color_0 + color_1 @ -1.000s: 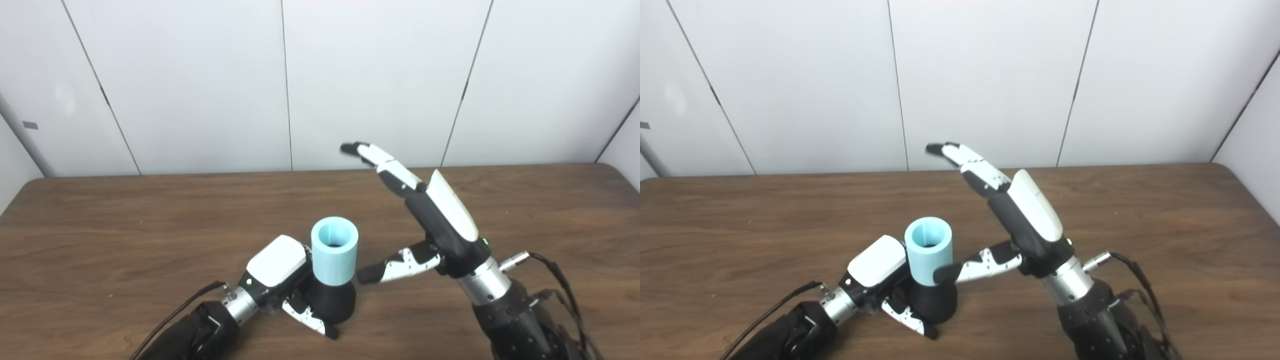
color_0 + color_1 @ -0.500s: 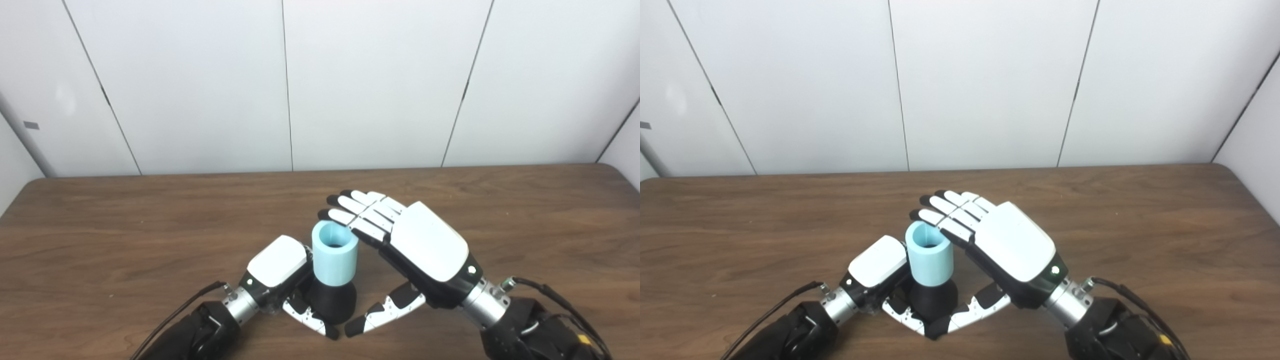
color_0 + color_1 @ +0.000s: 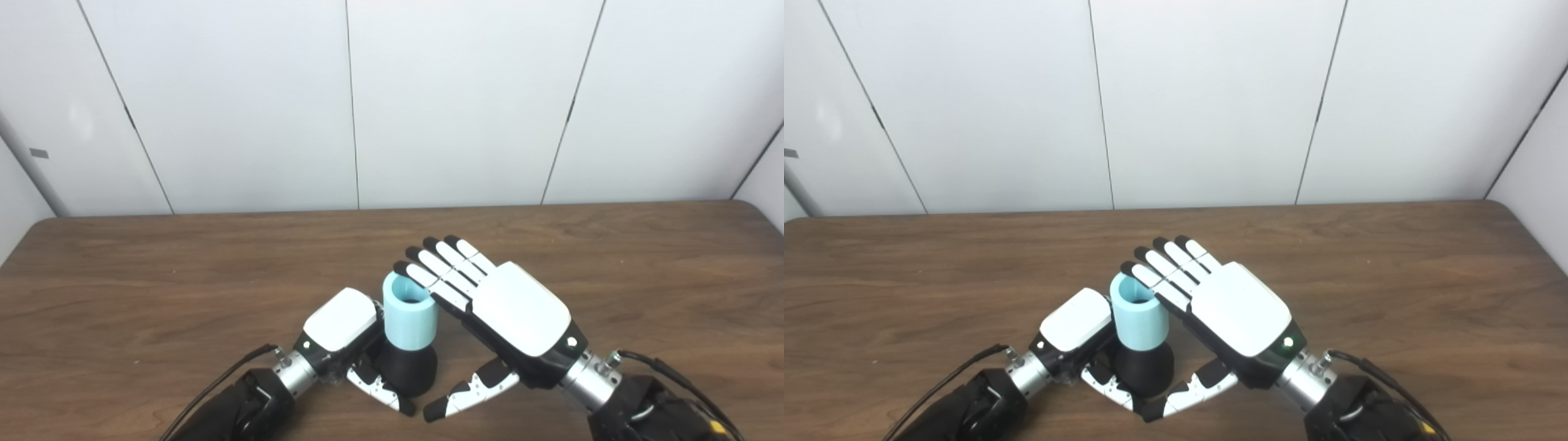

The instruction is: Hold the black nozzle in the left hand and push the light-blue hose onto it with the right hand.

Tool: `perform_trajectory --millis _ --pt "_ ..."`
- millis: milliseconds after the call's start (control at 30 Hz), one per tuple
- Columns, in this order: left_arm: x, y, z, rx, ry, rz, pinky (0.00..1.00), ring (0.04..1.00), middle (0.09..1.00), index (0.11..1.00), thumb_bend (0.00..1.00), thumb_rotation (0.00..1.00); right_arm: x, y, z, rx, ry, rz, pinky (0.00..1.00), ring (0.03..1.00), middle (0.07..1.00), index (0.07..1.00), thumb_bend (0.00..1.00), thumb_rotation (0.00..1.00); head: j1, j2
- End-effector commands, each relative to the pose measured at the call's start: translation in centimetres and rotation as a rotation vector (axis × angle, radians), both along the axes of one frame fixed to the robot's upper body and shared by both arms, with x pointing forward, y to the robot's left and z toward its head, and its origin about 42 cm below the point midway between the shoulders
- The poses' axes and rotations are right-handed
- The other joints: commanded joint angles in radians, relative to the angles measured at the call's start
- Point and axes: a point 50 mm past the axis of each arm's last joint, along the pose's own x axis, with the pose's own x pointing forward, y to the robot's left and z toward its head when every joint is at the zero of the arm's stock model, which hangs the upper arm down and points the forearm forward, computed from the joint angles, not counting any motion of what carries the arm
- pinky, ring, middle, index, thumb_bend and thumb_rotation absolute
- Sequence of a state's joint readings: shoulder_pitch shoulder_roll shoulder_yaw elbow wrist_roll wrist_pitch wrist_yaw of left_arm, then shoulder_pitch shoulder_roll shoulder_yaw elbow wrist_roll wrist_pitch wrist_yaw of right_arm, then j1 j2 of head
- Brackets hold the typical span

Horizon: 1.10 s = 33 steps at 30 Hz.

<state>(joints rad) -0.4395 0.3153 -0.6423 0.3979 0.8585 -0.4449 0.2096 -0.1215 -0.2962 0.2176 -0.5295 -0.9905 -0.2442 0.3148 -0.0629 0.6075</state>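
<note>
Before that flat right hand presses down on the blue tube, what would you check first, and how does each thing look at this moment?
1. Black nozzle held by the left hand: ok, fingers wrap its base.
2. Nozzle standing on the table: ok, upright.
3. Light-blue hose sitting on the nozzle: ok, upright, its lower end over the nozzle's neck.
4. How deep the hose is seated: cannot tell, the joint is hidden inside.
5. Right hand over the hose: not ok, only one of its fingertips reaches the hose's rim; the palm is off to the right.
6. Right hand free: ok, open and flat.
</note>
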Motion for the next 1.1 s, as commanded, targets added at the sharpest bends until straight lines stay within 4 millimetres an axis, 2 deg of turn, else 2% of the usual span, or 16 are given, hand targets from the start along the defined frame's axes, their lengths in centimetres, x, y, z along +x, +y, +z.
perform_trajectory --millis 0,467,900,1067 --pt "-6.6 0.5 -9.0 0.167 0.268 -0.029 0.13 0.167 0.243 0.483 0.52 0.04 -0.2 0.4 1.3 0.019 -0.068 0.028 0.99 0.978 0.98 0.955 0.93 0.87 -0.001 0.001" --pt "-6.6 0.5 -9.1 0.177 0.248 -0.03 0.12 0.156 0.234 0.481 0.52 0.04 -1.1 1.4 2.6 0.111 -0.085 0.092 1.0 0.973 0.972 0.968 0.93 0.93 -0.003 0.002" --pt "-6.7 0.6 -9.2 0.165 0.257 -0.029 0.1 0.141 0.2 0.47 0.52 0.04 -1.2 1.7 2.3 0.105 -0.054 0.134 0.95 0.932 0.933 0.912 0.94 0.85 0.0 0.006" --pt "-6.7 0.7 -9.1 0.168 0.257 -0.031 0.12 0.152 0.215 0.472 0.52 0.04 -1.2 1.8 1.9 0.071 -0.024 0.131 0.97 0.934 0.936 0.914 0.94 0.85 -0.002 0.008"
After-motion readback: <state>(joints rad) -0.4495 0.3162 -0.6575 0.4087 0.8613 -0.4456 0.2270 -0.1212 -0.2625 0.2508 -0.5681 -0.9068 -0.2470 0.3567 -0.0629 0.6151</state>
